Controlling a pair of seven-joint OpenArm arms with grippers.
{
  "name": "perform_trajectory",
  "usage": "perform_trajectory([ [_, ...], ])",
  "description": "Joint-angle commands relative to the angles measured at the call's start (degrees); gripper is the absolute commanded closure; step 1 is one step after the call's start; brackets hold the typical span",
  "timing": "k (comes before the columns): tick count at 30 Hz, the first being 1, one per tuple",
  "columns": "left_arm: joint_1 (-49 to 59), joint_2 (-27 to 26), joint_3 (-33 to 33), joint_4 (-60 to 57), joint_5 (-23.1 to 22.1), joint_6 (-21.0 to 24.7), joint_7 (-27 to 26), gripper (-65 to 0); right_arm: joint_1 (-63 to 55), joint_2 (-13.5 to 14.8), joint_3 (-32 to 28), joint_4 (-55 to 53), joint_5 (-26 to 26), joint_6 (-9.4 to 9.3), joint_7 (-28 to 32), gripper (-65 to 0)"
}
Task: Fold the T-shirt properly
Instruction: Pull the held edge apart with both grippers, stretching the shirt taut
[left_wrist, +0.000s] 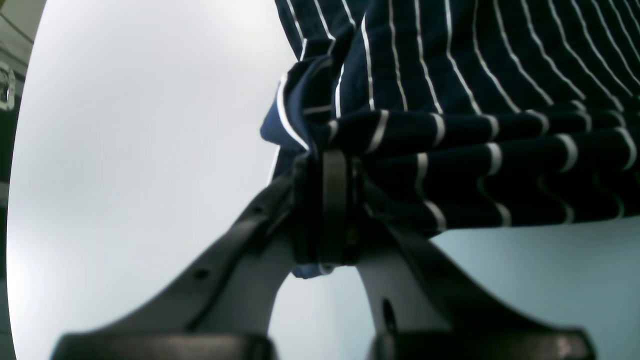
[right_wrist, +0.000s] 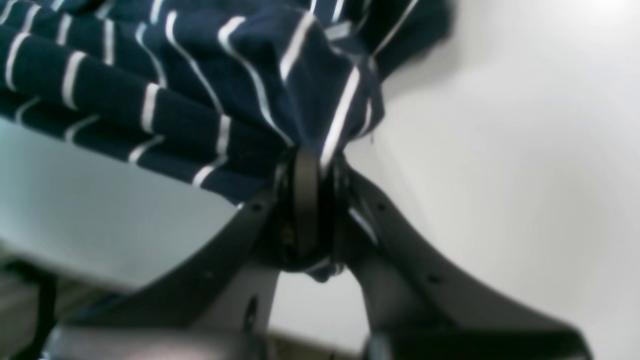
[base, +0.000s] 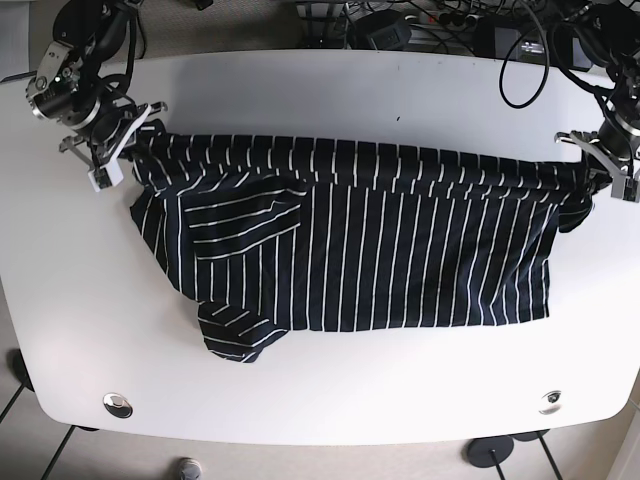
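Note:
A navy T-shirt with thin white stripes (base: 380, 245) lies spread across the white table (base: 330, 400), its far edge lifted and stretched between both grippers. My left gripper (base: 592, 172) is shut on the shirt's far right corner; in the left wrist view the pinched fabric (left_wrist: 400, 125) bunches at its fingertips (left_wrist: 332, 170). My right gripper (base: 128, 140) is shut on the far left corner; in the right wrist view the cloth (right_wrist: 225, 90) gathers at its fingertips (right_wrist: 307, 165). One sleeve (base: 235, 335) sticks out at the front left.
Cables and dark equipment (base: 430, 25) lie beyond the table's far edge. Two round metal fittings (base: 118, 404) (base: 551, 399) sit near the front corners. Bare tabletop surrounds the shirt in front and at the back.

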Motion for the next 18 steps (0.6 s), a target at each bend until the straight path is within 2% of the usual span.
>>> perform_trajectory([
  [1,2.7,-1.8,-2.0,1.1,0.5,0.6,-1.4,0.0,-2.3,1.0,0.6,1.2,-0.2,-0.12,0.6,-1.9],
  [7,6.0,-1.6,-4.8,0.8,0.6,0.6,-1.5,0.0,-7.9,1.2,0.5,1.2,-0.1,-0.12,0.6,-1.9],
  [10,6.0,-1.4,-4.8,-0.6,0.4,0.6,-1.4,0.0,-9.0,0.9,0.6,1.2,2.5,-0.12,0.7,-1.9],
  [13,5.7,-1.5,-4.8,-4.7,0.2,0.6,-1.4,0.0,-8.9,0.8,0.5,1.0,2.9,-0.12,0.7,-1.9],
  [17,5.7,-1.5,-4.8,-6.7,0.2,0.6,-1.2,0.0,-9.0,0.9,0.5,0.8,6.8,-0.12,0.6,-1.9],
  [18,5.7,-1.4,-4.7,-6.5,0.2,0.6,-1.1,-1.9,-9.0,0.9,0.4,0.8,7.1,-0.12,0.6,-1.9],
])
